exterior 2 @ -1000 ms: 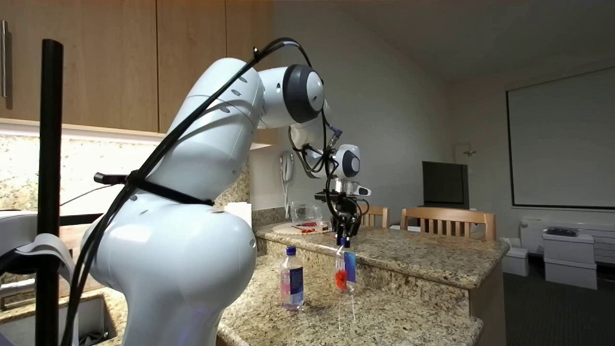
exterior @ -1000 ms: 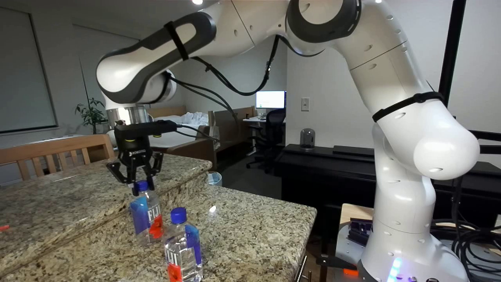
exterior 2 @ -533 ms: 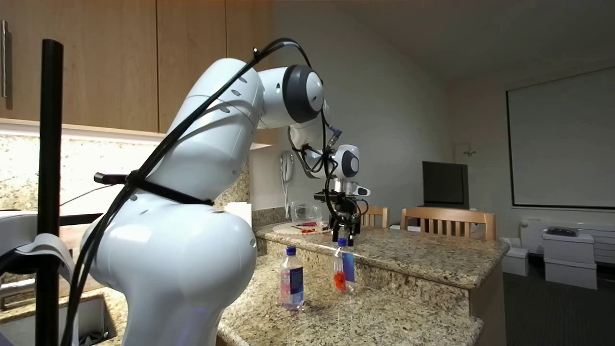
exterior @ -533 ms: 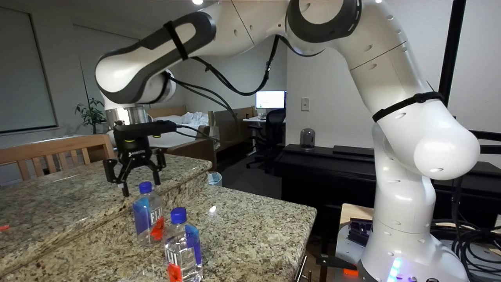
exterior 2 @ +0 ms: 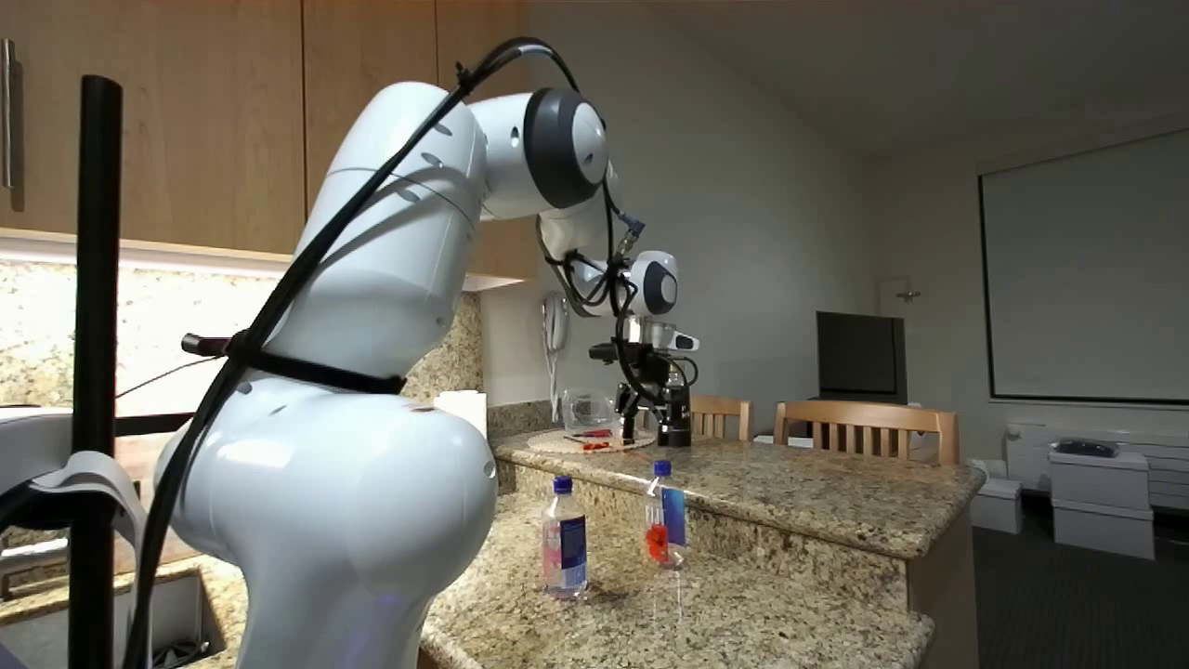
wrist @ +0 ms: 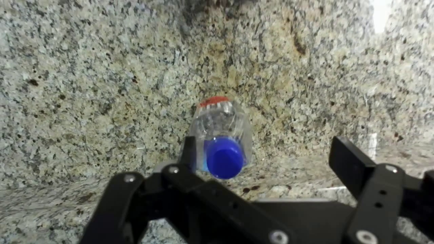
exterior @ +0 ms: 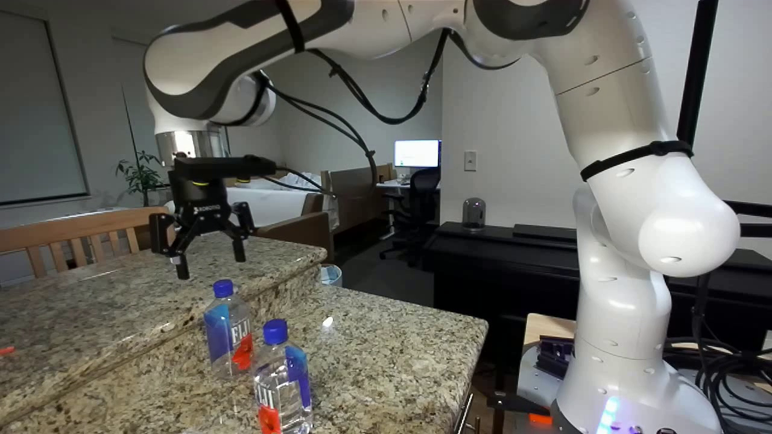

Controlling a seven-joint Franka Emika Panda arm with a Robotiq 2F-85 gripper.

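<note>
My gripper (exterior: pixel 211 260) stands open above a clear water bottle (exterior: pixel 226 337) with a blue cap, holding nothing. In the wrist view the blue cap (wrist: pixel 224 159) shows between the spread fingers, much closer to the left finger (wrist: pixel 190 152) than to the right one. This bottle is upright on the lower granite counter (exterior: pixel 392 343), close to the step up. A like bottle (exterior: pixel 280 386) is upright beside it, on the side toward the robot base. Both exterior views show both bottles, and in an exterior view the gripper (exterior 2: pixel 650 435) hangs over the raised ledge's edge.
A raised granite ledge (exterior: pixel 108 289) runs behind the bottles, with wooden chairs (exterior 2: pixel 864 427) beyond. On its far end lie a round mat (exterior 2: pixel 548 442) with red items and a clear container (exterior 2: pixel 590 409). A sink (exterior 2: pixel 209 604) and wooden cabinets (exterior 2: pixel 214 130) flank the arm.
The gripper was around the blue cap a second ago. Its fingers have spread, letting go of the bottle, and the arm has risen. The bottle has shifted slightly and stays on the counter.
</note>
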